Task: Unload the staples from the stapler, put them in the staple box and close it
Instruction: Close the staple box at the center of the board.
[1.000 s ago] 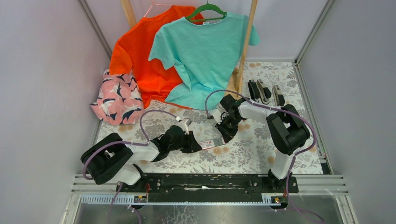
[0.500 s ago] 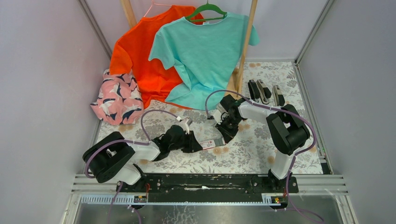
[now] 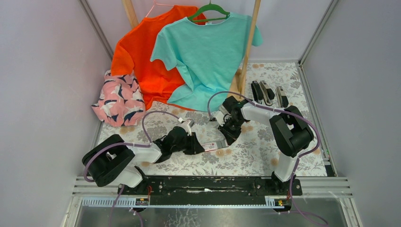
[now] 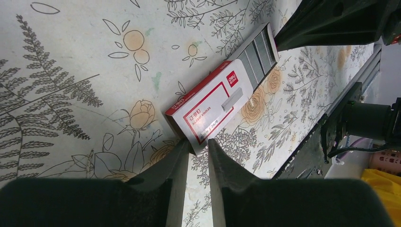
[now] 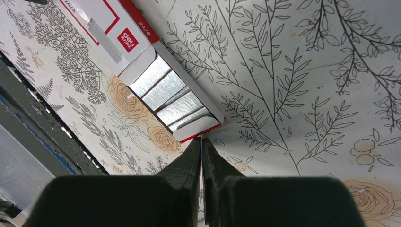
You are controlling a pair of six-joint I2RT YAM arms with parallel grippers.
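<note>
A white-and-red staple box (image 4: 213, 106) lies on the flowered table between the arms, seen small in the top view (image 3: 211, 146). Its inner tray (image 5: 201, 124) is slid partly out, showing silvery staples (image 5: 165, 94) packed in rows, also visible as staples (image 4: 257, 51) in the left wrist view. My left gripper (image 4: 198, 144) is part open at the box's near end, its corner between the fingertips. My right gripper (image 5: 202, 140) is shut, tips against the tray's end; whether cardboard is pinched is unclear. Three staplers (image 3: 267, 92) lie at the back right, away from both grippers.
An orange shirt (image 3: 137, 56) and a teal shirt (image 3: 208, 52) hang from a wooden rack (image 3: 249, 47) at the back. A pink patterned cloth (image 3: 118, 99) is bunched at the left. A black rail (image 3: 208, 184) runs along the near edge.
</note>
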